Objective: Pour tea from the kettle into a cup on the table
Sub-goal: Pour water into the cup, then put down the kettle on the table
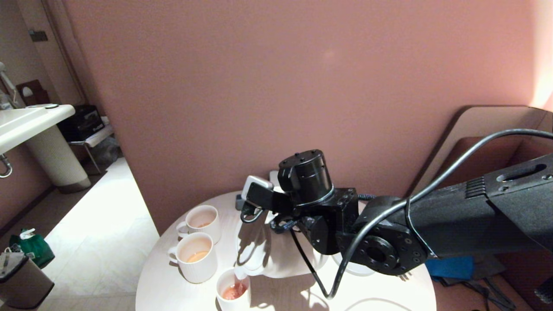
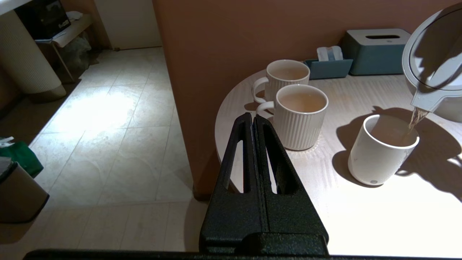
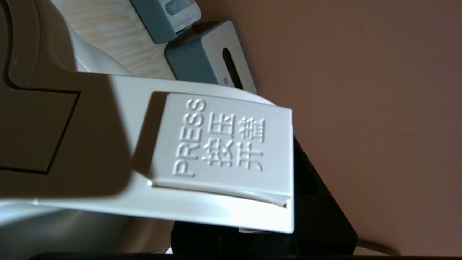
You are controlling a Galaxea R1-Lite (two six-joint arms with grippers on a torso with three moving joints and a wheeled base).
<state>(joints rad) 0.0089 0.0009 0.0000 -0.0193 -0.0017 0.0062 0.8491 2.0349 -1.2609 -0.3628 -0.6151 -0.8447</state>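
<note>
Here, on the round tabletop (image 1: 173, 280), the left tool (image 2: 252, 121) hangs with fingers pressed together, empty. The plain white cup (image 2: 380, 150) catches tea (image 2: 415, 121) from the tilted kettle (image 2: 433, 65). The right tool (image 1: 276, 205) clamps its rigid handle; likely heavy, sloshing.

In the head view the right arm (image 1: 389, 233) covers most of the kettle (image 1: 276, 255), its handle and the right pincer's grip. The cup (image 1: 233, 296) and the worktop (image 1: 173, 293) are cut by the lower edge. In the left wrist view the kettle (image 2: 438, 76) runs off the side. In the right wrist view only one dark finger (image 3: 314, 202) shows behind the handle.
</note>
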